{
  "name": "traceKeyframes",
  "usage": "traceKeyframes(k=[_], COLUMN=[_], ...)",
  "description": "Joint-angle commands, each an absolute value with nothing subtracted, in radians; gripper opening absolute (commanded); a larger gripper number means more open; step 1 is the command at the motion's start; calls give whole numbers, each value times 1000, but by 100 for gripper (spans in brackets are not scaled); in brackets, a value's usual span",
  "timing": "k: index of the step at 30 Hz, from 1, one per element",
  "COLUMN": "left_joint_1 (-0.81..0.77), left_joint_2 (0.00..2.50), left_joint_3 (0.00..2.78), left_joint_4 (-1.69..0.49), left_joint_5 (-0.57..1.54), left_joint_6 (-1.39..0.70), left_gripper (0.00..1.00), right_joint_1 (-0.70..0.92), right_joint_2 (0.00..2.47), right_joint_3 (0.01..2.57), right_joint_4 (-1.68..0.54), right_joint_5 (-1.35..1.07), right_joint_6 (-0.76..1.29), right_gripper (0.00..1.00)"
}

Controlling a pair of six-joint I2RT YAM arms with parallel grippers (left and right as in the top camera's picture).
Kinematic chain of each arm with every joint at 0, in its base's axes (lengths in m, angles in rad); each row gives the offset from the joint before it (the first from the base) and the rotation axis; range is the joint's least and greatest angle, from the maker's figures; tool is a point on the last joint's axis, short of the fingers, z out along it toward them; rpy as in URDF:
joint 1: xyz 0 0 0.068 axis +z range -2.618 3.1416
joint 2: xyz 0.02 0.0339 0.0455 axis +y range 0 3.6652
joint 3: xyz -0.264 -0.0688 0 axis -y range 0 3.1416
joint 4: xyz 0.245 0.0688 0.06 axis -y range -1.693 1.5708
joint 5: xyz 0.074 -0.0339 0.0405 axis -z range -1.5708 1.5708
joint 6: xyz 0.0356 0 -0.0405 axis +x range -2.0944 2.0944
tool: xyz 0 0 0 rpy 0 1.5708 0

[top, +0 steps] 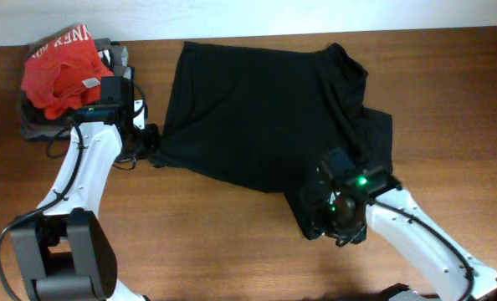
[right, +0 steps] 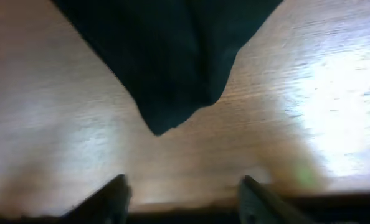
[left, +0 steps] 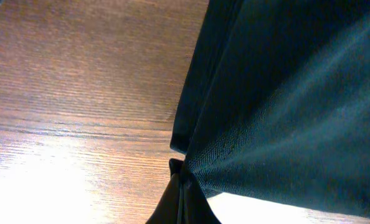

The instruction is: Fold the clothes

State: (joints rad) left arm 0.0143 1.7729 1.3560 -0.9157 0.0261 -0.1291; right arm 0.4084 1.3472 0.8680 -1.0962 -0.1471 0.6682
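Status, first fold, corner grasps. Black T-shirt (top: 257, 109) lies spread and rumpled across the far middle of the table (top: 232, 251). One corner is at the cloth's left edge and another points toward the near side on the right. Red garment (top: 60, 71) and the grey pile (top: 33, 125) under it sit at the far left, clear of the work.

Left pincer (left: 182, 182): fully closed, with a pinch of the shirt's left corner caught at my tips. The fabric fans out taut from the pinch.

Right pincer (right: 184, 190): jaws standing well apart, holding nothing. There is bare wood between my fingers, and the pointed shirt corner lies just ahead of them, not yet between them.

Judgement on doing this step well:
- Advance the right pincer until the corner tip is well inside the jaws, low enough for one finger to slide under the cloth.
- Take both layers if the corner is doubled.
- Close only then, since a shallow bite on soft knit will probably slip on the lift.
- Hold the left grip steady so the hem is not dragged sideways.
- With both corners held, raise them evenly so the edge is straight for the fold.
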Motion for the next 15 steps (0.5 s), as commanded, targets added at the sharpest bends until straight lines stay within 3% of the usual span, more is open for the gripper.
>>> traceKeyframes(k=[1, 3, 10, 15], left_joint_1=[16, 16, 16, 16], left_joint_2=[1769, 1769, 1769, 1769], left_joint_3=[1362, 1362, 1362, 1362], left_joint_4=[-914, -914, -914, -914], left_joint_5=[22, 22, 22, 21], left_joint_6=[-142, -142, -142, -142], left_gripper=[1, 1, 1, 1], right_joint_1=[421, 421, 419, 419], right_joint_2=[1346, 1356, 1397, 1438], right_joint_3=[753, 706, 667, 666], right_joint_4=[-1007, -953, -793, -742], right_joint_5=[-128, -127, -125, -111], right_joint_6=[750, 751, 749, 730], right_gripper=[52, 53, 74, 77])
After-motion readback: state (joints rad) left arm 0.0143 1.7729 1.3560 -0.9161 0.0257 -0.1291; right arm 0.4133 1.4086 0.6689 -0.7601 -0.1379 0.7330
